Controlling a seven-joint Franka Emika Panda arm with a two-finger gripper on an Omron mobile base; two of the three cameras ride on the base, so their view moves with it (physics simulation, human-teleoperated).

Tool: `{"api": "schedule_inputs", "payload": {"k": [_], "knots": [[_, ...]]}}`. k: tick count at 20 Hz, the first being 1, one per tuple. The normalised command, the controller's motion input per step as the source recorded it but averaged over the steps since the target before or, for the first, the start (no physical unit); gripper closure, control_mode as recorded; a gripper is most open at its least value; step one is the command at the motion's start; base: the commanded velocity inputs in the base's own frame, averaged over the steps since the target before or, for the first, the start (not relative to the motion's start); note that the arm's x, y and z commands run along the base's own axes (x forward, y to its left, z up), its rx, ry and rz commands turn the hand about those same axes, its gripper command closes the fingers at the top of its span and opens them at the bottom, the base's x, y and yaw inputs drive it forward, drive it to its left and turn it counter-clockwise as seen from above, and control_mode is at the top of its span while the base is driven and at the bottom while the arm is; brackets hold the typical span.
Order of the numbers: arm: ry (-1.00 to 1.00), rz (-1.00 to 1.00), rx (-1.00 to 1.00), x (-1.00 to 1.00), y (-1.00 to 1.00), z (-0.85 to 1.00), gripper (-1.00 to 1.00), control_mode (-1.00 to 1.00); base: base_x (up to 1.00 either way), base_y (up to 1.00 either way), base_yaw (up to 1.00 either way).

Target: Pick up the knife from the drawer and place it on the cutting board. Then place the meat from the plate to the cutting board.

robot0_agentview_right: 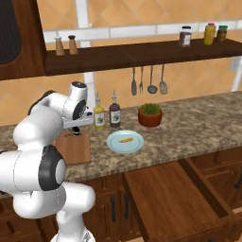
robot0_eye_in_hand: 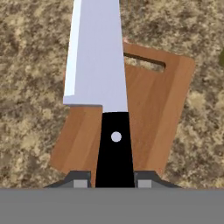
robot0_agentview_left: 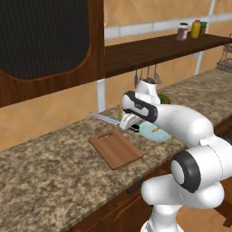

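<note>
My gripper (robot0_eye_in_hand: 114,181) is shut on the black handle of the knife (robot0_eye_in_hand: 97,61) and holds it a little above the cutting board (robot0_eye_in_hand: 153,109). The broad silver blade points away from the hand, past the board's slot end. From the left base view the knife (robot0_agentview_left: 104,118) hangs level over the board's (robot0_agentview_left: 115,147) far edge, with the gripper (robot0_agentview_left: 131,125) at its right end. The light blue plate (robot0_agentview_right: 125,142) lies right of the board (robot0_agentview_right: 75,149) with the small orange meat strip (robot0_agentview_right: 125,140) on it. The drawer (robot0_agentview_right: 165,198) stands pulled out below the counter, its inside bare.
A terracotta pot with a plant (robot0_agentview_right: 150,115) and two bottles (robot0_agentview_right: 99,116) stand behind the plate. Ladles and spatulas (robot0_agentview_right: 151,80) hang under the dark shelf (robot0_agentview_right: 142,53), which carries jars. The open drawer juts out in front of the counter.
</note>
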Motion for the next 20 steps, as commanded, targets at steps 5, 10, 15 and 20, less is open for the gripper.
{"api": "schedule_inputs", "payload": {"k": [5,10,15,20], "knots": [[0.0,0.0,0.0,0.0,0.0,0.0,1.0,1.0,-0.02,0.54,0.44],[0.0,-0.08,0.0,0.0,0.09,-0.16,1.0,-1.0,0.0,0.06,0.02],[0.0,-0.26,0.0,0.0,0.02,-0.47,1.0,-1.0,0.0,0.0,0.0],[0.01,-0.25,0.0,0.0,0.13,-0.5,1.0,-1.0,0.0,0.0,0.0]]}}
